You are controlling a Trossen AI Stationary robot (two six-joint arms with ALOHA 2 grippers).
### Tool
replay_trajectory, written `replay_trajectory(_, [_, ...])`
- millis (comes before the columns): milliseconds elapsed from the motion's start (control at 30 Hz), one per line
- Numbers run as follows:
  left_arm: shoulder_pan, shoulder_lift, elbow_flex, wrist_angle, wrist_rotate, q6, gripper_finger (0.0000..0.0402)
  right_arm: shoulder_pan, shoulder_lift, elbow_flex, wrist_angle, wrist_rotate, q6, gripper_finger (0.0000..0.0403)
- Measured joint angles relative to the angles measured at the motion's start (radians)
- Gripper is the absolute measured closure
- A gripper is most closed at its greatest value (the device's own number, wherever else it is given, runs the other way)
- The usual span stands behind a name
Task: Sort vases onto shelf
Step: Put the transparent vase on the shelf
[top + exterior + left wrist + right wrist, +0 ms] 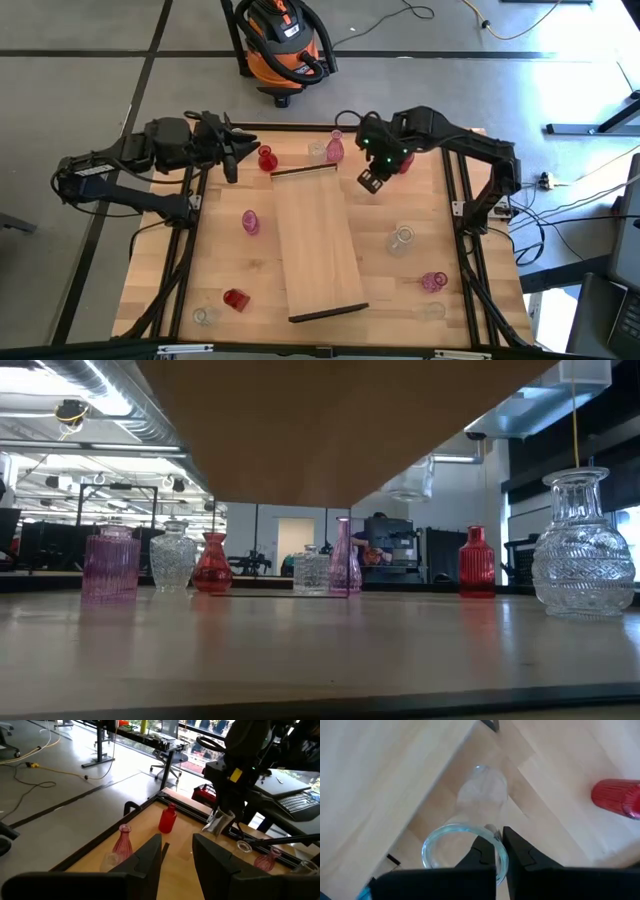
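Overhead, the shelf [317, 243] lies lengthwise down the middle of the tabletop [160, 262], with vases scattered around it: a red vase [266, 158] and a pink vase [335, 147] near its far end, a pink one [250, 222] to its left, a red one [235, 299] and a clear one [204, 317] near the left front corner, a clear vase [401, 239] and a pink one [433, 282] on the right. The right gripper [371, 180] hangs just off the shelf's far right corner, carrying a clear vase [368, 181]. The left gripper [232, 168] waits at the far left edge, close to the red vase. From tabletop height, neither gripper shows; a ribbed pink vase [111, 565], a clear round one [173, 557], a red one [212, 563], a slim pink bottle [344, 559], a red bottle [476, 563] and a large cut-glass vase [583, 548] stand in a row. Past the left wrist, its own fingers [147, 860] stand a narrow gap apart around nothing, and the right arm beyond dangles the clear vase [219, 821] above the tabletop. Past the right wrist, the fingers [482, 852] are pinched tight on the rim of the clear vase [470, 820], which hangs beside the shelf's edge; a red vase [617, 797] stands off to the side.
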Motion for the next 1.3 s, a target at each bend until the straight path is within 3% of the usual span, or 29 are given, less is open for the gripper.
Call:
replay_trajectory(167, [0.000,0.000,0.000,-0.029,0.016,-0.026,0.0298,0.000,-0.002,0.000,-0.004,-0.015,0.001,0.0403])
replay_trajectory(367, [0.057,0.040,0.000,-0.285,0.186,-0.190,0.0298,0.002,-0.040,0.000,-0.005,-0.013,0.020,0.0403])
replay_trajectory(567, [0.073,0.180,0.000,-0.438,0.333,-0.206,0.0298,0.001,-0.078,-0.001,-0.004,0.011,0.054,0.0403])
replay_trajectory(867, [0.089,0.444,0.000,-0.631,0.337,-0.183,0.0325,0.001,-0.149,-0.001,-0.005,0.013,0.106,0.0403])
replay_trajectory(1033, [0.074,0.523,0.000,-0.529,0.268,-0.153,0.0366,0.001,-0.183,-0.001,-0.005,0.023,0.113,0.0403])
replay_trajectory(1167, [0.072,0.554,0.000,-0.437,0.303,-0.126,0.0395,0.001,-0.212,-0.001,-0.005,0.031,0.128,0.0403])
replay_trajectory(1300, [0.066,0.564,0.000,-0.380,0.311,-0.122,0.0397,0.001,-0.236,-0.001,-0.005,0.040,0.139,0.0403])
